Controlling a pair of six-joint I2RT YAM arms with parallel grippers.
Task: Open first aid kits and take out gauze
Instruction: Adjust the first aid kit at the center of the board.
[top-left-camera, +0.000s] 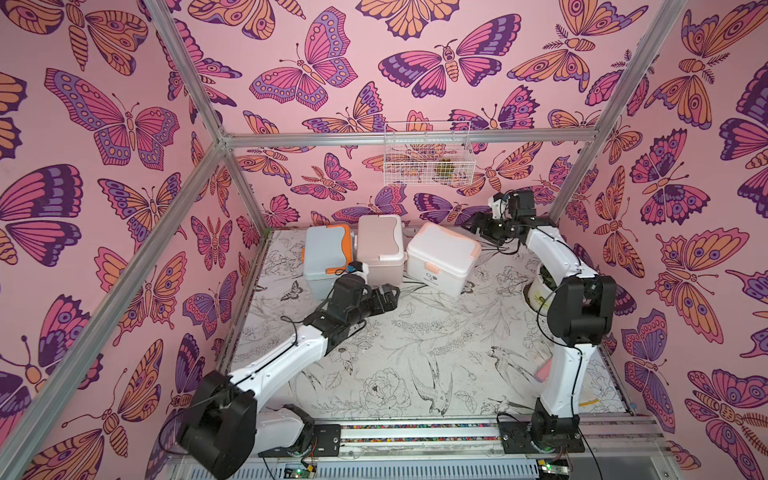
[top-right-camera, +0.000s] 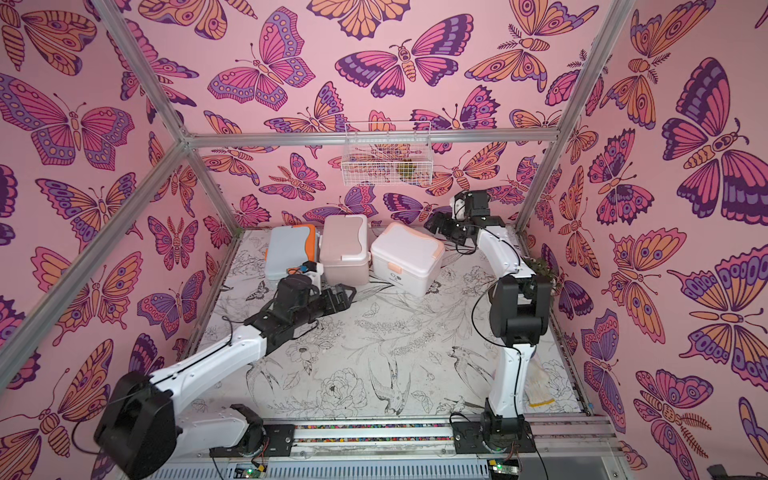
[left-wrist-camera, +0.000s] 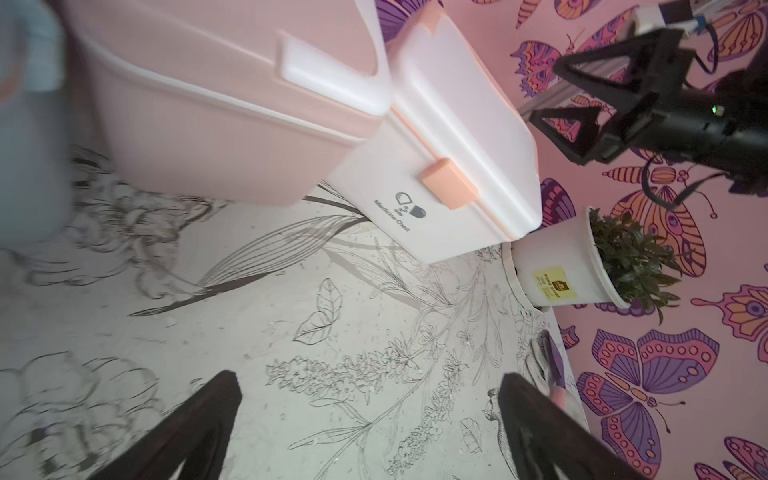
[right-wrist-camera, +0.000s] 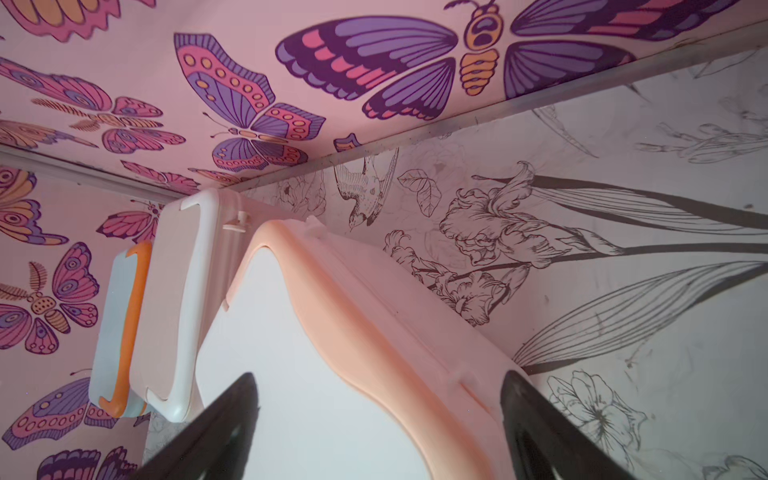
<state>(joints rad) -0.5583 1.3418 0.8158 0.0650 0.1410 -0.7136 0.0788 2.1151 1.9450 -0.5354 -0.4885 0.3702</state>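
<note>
Left arm (top-left-camera: 274, 361) foremost, left gripper (left-wrist-camera: 369, 376) and right gripper (right-wrist-camera: 377, 373) agape (both empty), flower-sketched tabletop (top-left-camera: 415, 345), butterfly walls (top-left-camera: 332, 62).

A table (top-left-camera: 415, 353) covered in line drawings of birds and flowers bears a blue-grey case (top-left-camera: 324, 253), a beige-pink case (top-left-camera: 380, 245) and a white case (top-left-camera: 440, 257), lids down, along its back edge; a potted plant (left-wrist-camera: 557, 266) stands at the right.
</note>
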